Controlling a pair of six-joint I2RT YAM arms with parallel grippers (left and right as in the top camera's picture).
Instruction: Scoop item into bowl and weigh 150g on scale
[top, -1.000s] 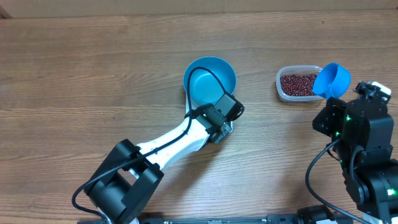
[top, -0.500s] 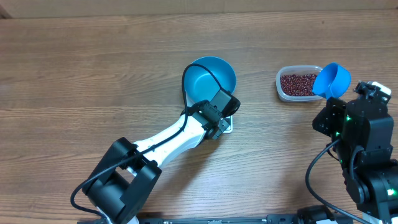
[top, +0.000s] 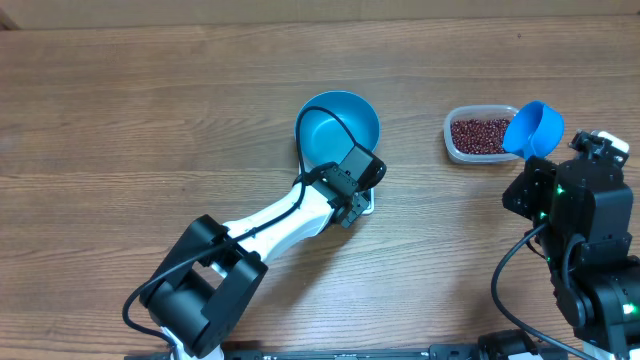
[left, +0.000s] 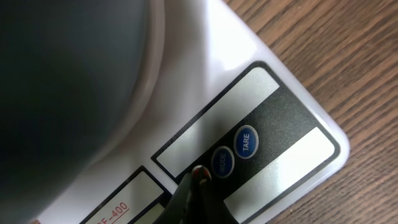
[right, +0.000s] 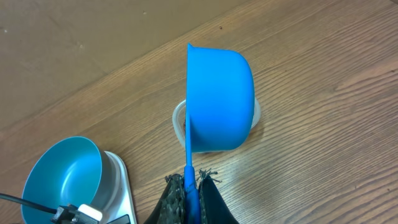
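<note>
Change: left hand (left: 198, 179) has edged far since a second ago, tip now at the scale (left: 211, 37) buttons; right arm unmoved.
Left hand: fingers together, empty.
Right hand (right: 189, 190): clamped on scoop (right: 217, 99) handle, long axis near-to-far, cup far.
Beans (top: 478, 134): in tub (top: 447, 135), far right.
Bowl (top: 340, 125): on scale, mid-desk.

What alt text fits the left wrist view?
The left gripper, shut, has its tip at the edge of the blue MODE button on the white scale, with the TARE button just beyond. The bowl, in shadow, fills the upper left. The wood table shows at right.
</note>
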